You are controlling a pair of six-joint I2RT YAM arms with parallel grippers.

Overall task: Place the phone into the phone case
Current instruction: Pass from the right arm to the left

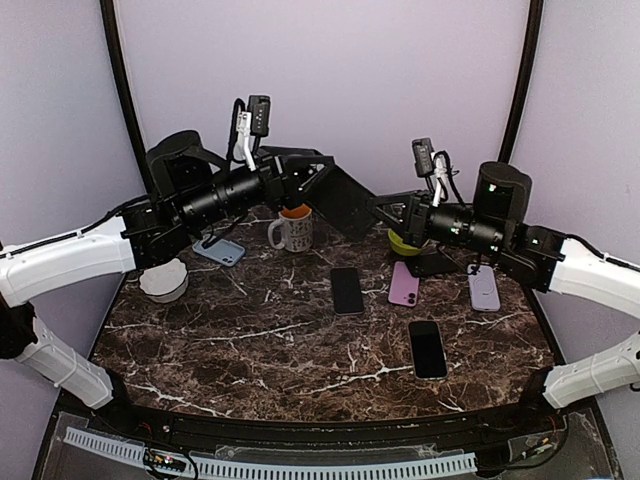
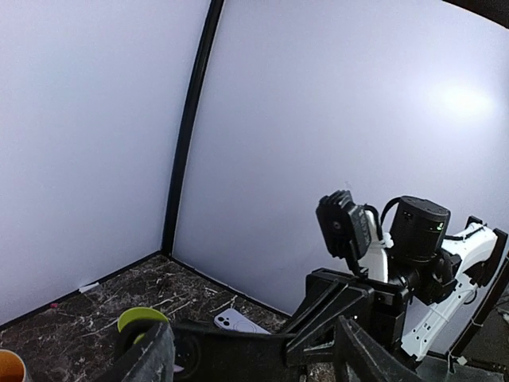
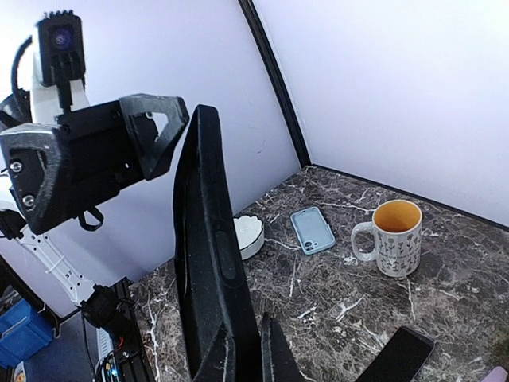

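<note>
Right gripper [image 3: 246, 352] clamps the upright case [image 3: 208, 263] (perhaps a phone).

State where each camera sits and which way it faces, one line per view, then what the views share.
Top external: above and behind the robot, looking down on the marble table; left arm and right arm show.
Left wrist: on the left arm, facing the right arm and back wall; left claw shows.
Right wrist: on the right arm, facing the left arm; right claw shows.
Shared: both wrist views see the black slab; top and right wrist see the mug.
</note>
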